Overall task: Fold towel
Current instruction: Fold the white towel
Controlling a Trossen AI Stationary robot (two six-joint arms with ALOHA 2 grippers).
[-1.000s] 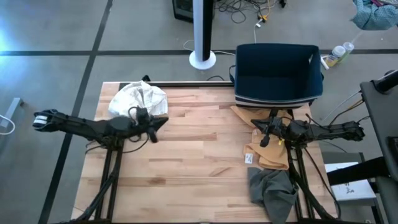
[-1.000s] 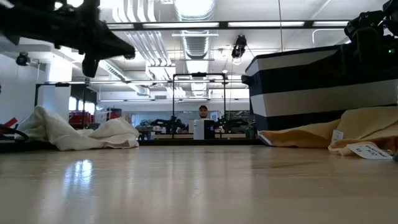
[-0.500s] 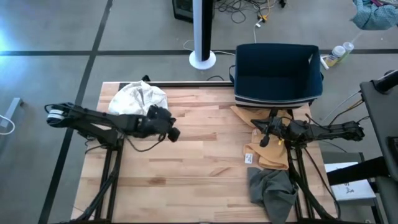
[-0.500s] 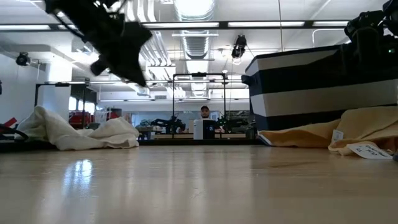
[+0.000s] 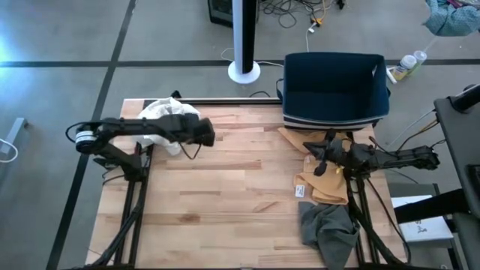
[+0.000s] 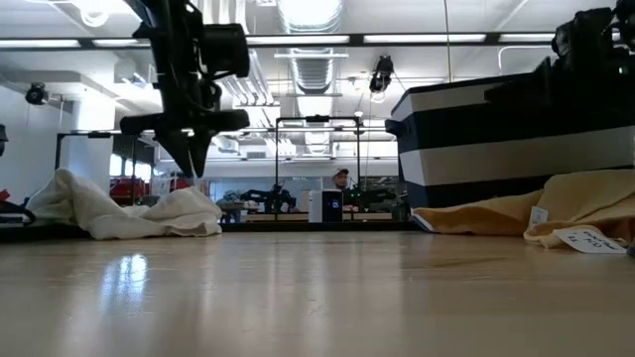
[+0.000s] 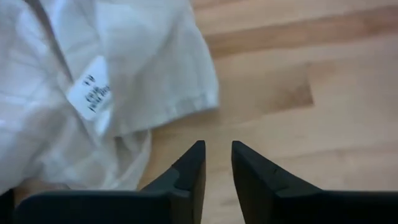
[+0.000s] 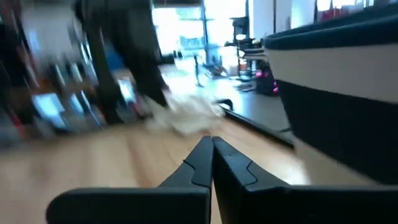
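While the left hand point(image 5: 204, 136) hangs above the bench point(image 5: 240, 187), just beside the white towel point(image 5: 166, 116) at the far left corner, its fingers point(image 7: 189, 171) stand a little apart and hold nothing. At the right side, the right hand point(image 5: 321, 154) is closed and empty over a tan cloth point(image 5: 324, 187), near a dark bin point(image 5: 335, 88).

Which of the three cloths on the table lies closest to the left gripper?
The white towel at the far left corner; the left gripper hovers beside it.
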